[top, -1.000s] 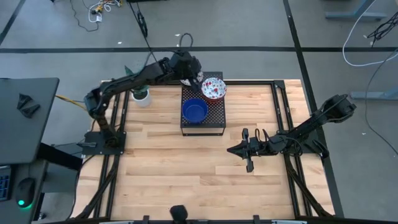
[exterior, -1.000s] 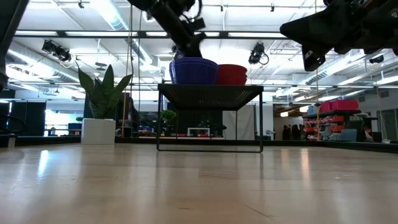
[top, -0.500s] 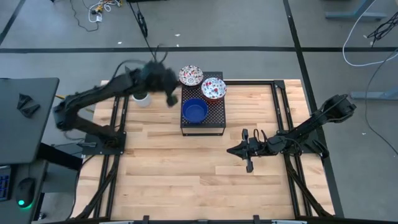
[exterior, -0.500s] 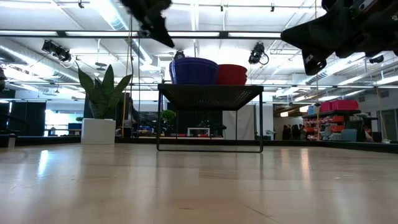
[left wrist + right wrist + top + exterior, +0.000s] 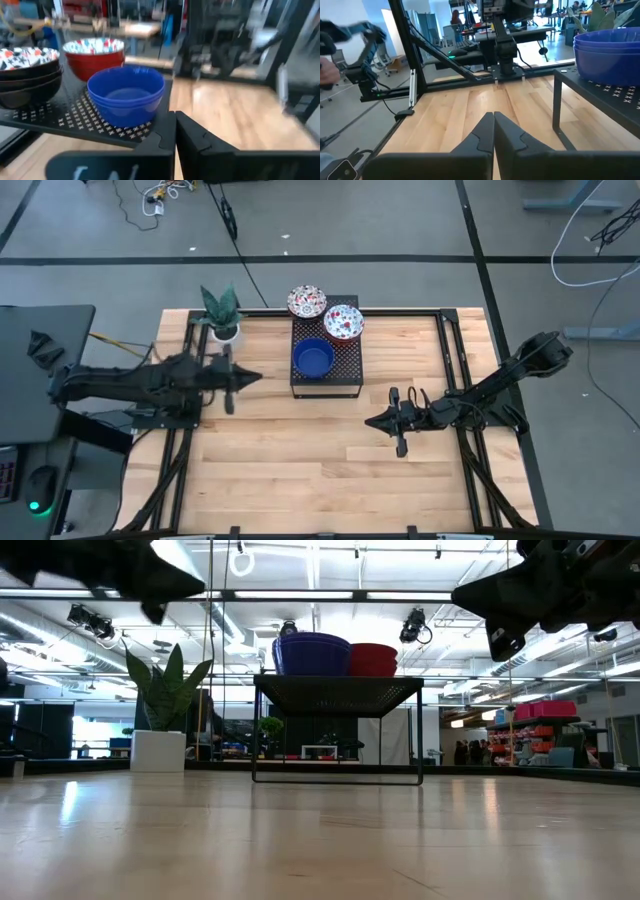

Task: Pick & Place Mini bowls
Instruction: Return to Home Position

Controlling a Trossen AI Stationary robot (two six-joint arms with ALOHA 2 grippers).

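Note:
A black perforated stand (image 5: 340, 380) at the table's far middle carries the mini bowls. A stack of blue bowls (image 5: 313, 358) (image 5: 126, 95) (image 5: 610, 52) sits on its near left. A floral bowl with a red outside (image 5: 343, 321) (image 5: 95, 54) is at its far right. A stack of floral bowls with dark outsides (image 5: 307, 302) (image 5: 25, 70) rests at its far-left corner. My left gripper (image 5: 240, 377) (image 5: 175, 131) is shut, empty, left of the stand and pointing at it. My right gripper (image 5: 372, 420) (image 5: 494, 129) is shut, empty, near-right of the stand.
A small white pot with a green plant (image 5: 224, 320) (image 5: 160, 730) stands at the table's far left, beyond my left arm. Bare wood spreads across the table's near half (image 5: 300, 470). Black frame rails (image 5: 450, 350) run along the table's sides.
My left gripper has left the stand's far-left corner and swung away fast toward the table's left and near side, ending left of the stand. The floral stack it had covered now shows at that corner. My right arm has kept still.

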